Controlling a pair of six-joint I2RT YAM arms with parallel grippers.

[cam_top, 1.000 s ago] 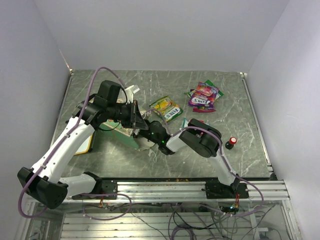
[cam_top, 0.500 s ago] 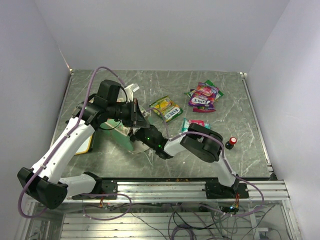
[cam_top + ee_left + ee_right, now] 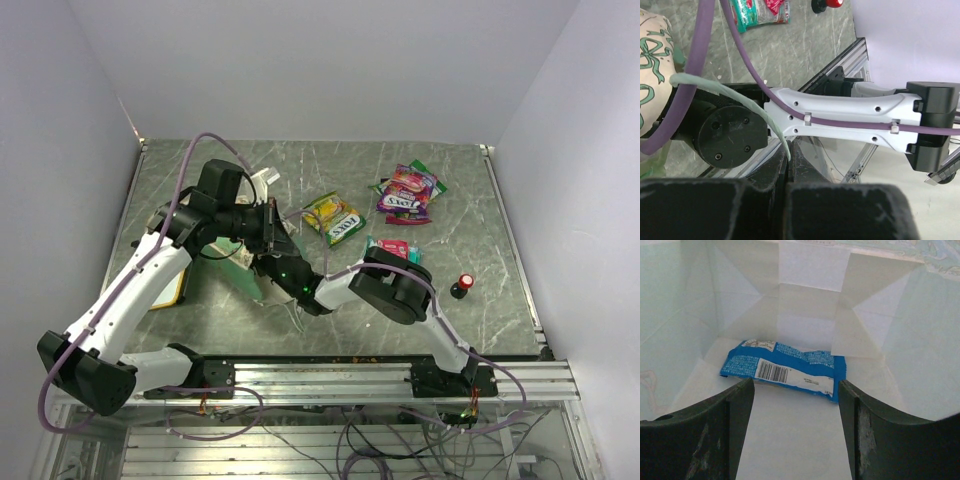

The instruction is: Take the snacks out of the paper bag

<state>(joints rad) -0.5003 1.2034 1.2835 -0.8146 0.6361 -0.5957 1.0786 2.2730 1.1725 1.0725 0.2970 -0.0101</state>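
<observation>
Top view: left gripper point(image 3: 272, 230) at mouth of paper bag point(image 3: 243, 262); right arm point(image 3: 390, 285) reaches into it. Yellow-green packet point(image 3: 333, 218), pink-purple packets point(image 3: 405, 192) and teal-red packet point(image 3: 392, 246) lie out on table point(image 3: 470, 220); red button point(image 3: 465, 284) beside right arm.

Left wrist: fingers pinched together on thin green part of bag; right arm crosses view.

Right wrist: right gripper point(image 3: 795, 386) inside bag, spread wide, holding nothing; blue packet point(image 3: 785, 370) flat on bag floor just beyond fingertips.

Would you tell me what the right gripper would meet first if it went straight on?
Probably the flat blue snack packet lying inside the pale paper bag, though depth is unclear.
</observation>
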